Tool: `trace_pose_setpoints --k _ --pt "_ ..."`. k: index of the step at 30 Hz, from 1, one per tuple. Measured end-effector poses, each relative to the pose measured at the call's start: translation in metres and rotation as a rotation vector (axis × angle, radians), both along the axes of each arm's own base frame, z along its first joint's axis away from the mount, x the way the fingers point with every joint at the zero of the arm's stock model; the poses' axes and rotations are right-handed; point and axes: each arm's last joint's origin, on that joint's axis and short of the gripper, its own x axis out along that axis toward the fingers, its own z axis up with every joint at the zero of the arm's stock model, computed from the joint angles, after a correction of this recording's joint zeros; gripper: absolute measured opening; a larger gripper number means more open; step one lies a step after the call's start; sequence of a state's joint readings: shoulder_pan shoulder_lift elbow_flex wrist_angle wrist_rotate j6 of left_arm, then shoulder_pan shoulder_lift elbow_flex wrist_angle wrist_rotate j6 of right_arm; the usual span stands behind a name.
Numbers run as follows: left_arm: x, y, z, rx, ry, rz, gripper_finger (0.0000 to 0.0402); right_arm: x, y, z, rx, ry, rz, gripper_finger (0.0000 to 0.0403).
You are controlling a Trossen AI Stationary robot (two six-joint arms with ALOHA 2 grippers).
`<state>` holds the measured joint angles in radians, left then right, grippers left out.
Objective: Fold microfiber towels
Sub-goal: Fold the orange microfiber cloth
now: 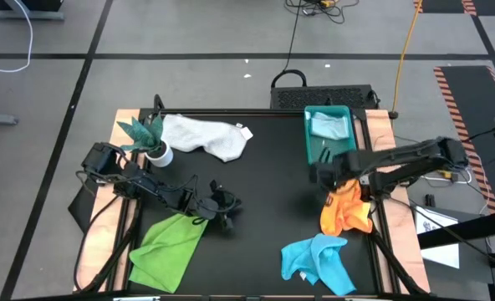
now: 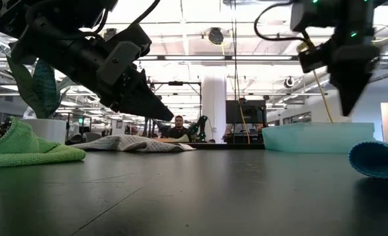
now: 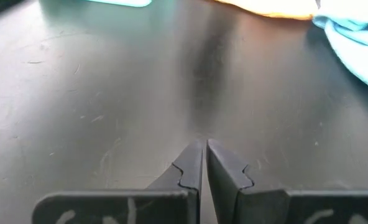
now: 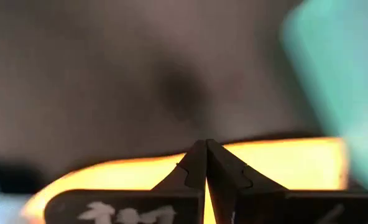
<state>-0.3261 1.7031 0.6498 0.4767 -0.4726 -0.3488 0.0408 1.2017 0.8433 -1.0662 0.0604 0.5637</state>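
Only an unreadable white tag (image 1: 245, 130) marks the white-grey towel (image 1: 206, 135).

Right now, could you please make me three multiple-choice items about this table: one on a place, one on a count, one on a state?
1. Where does the pale blue towel lie?
A. in the teal tray
B. on the lime green towel
C. under the plant

2. How many towels show in the high view?
A. three
B. five
C. seven

3. How is the left tool?
A. shut, holding nothing
B. wide open
C. shut on the white-grey towel

Answers:
1 A, the pale cloth sits inside the tray's walls.
2 B, white-grey, pale blue, lime green, orange towel and turquoise towel.
3 A, its fingers meet above bare table.
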Motion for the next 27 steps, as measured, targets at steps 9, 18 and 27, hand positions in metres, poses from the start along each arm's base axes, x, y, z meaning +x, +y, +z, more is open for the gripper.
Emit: trace_pose_setpoints --k 9,18,27 --pt "0.000 -0.001 0.000 0.025 0.014 -0.050 0.0026 0.009 0.057 -0.028 0.114 0.076 -0.070 0.0068" --pt "0.005 0.000 0.006 0.074 -0.037 -0.141 0.0026 0.007 0.070 -0.073 0.101 0.104 -0.101 0.0156" --pt "0.009 0.005 0.010 0.109 -0.070 -0.189 0.0026 0.010 0.072 -0.075 0.029 0.074 -0.039 0.0018"
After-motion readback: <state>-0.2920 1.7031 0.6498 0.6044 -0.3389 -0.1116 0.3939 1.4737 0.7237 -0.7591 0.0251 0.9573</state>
